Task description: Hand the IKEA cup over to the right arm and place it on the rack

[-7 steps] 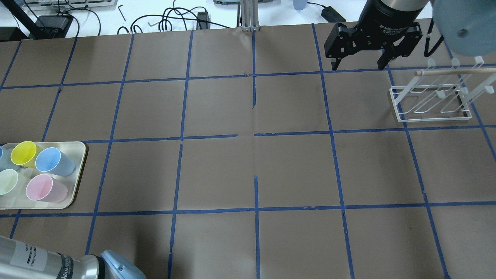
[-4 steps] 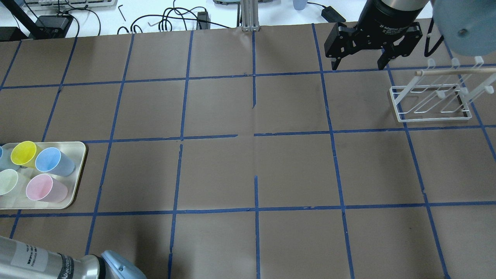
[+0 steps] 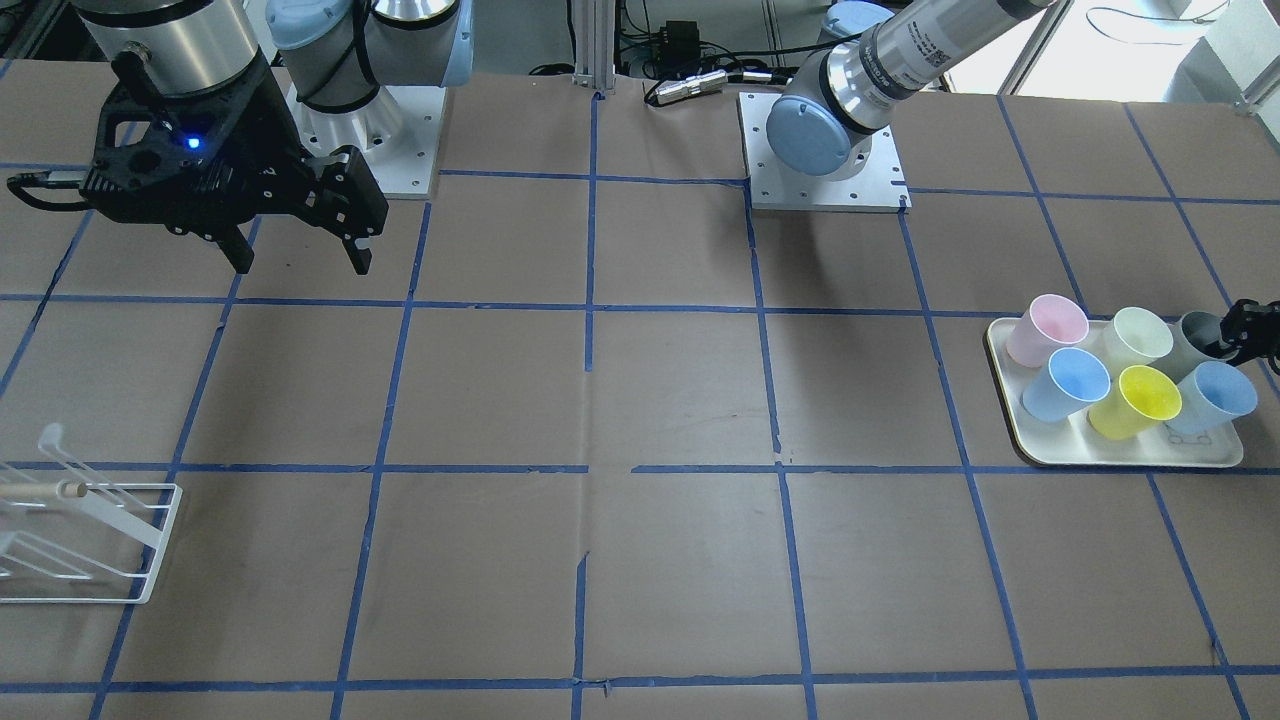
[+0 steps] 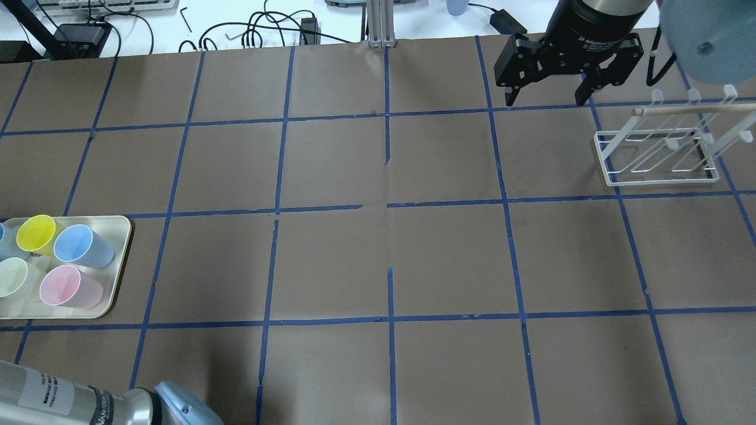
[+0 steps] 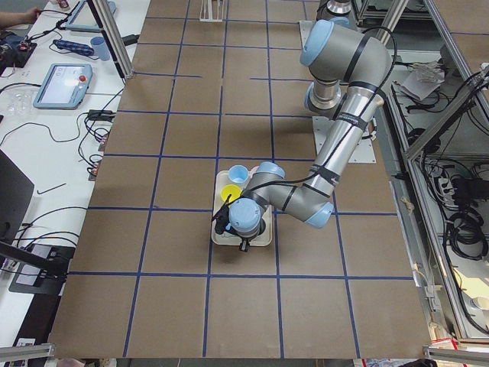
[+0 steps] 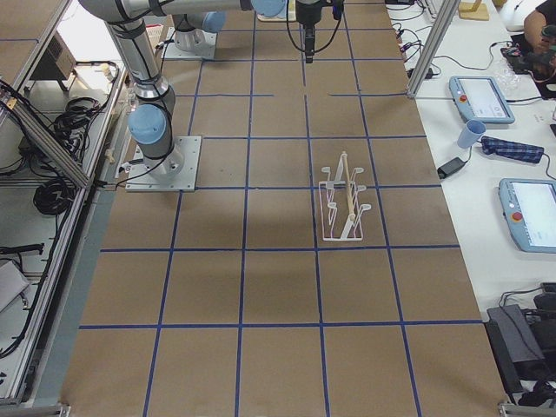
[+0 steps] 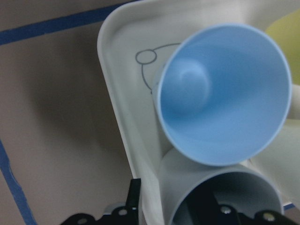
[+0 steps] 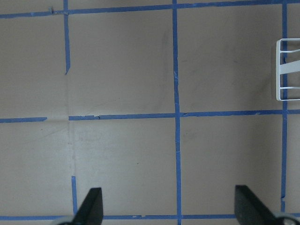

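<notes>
The IKEA cup (image 3: 1192, 335), a plain grey tumbler, stands at the back corner of the cream tray (image 3: 1130, 460), beside a light blue cup (image 3: 1212, 396). My left gripper (image 3: 1250, 335) is right at the cup. In the left wrist view the cup (image 7: 187, 180) fills the bottom, with one black finger (image 7: 133, 199) outside its wall and dark gripper parts inside its mouth. I cannot tell whether the fingers press on it. My right gripper (image 4: 546, 100) is open and empty, high over the far side of the table, left of the white wire rack (image 4: 655, 153).
The tray (image 4: 118, 260) also holds pink, yellow, pale green and light blue cups. The rack (image 3: 90, 540) stands on its own near the table's right end. Cables and a power brick lie beyond the far edge. Blue tape grids the brown table.
My left arm's forearm has shifted slightly at the overhead view's bottom left. My right gripper has stayed where it was. The cups that show on the tray have not moved.
</notes>
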`<state>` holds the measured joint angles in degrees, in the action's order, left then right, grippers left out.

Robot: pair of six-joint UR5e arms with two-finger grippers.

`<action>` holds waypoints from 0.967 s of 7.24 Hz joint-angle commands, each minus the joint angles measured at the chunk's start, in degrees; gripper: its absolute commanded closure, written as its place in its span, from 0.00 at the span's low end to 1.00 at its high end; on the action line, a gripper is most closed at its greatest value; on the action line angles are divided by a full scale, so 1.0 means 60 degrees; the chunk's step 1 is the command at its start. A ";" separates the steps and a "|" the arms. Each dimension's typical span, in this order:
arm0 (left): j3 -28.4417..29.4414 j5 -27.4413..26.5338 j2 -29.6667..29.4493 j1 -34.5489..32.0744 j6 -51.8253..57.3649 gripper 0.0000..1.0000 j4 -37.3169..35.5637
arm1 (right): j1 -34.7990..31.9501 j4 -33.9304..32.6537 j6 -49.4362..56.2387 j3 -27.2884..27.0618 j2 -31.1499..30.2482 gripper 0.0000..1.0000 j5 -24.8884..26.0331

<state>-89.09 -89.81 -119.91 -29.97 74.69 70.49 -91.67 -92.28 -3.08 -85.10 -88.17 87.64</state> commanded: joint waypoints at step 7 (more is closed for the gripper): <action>0.0068 -0.0163 0.0428 0.0014 0.0179 1.00 0.0366 | 0.0001 0.0000 -0.0014 -0.0011 -0.0026 0.00 0.0012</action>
<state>-88.21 -90.72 -117.93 -29.92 75.72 72.29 -91.67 -92.29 -3.12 -85.17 -88.28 87.71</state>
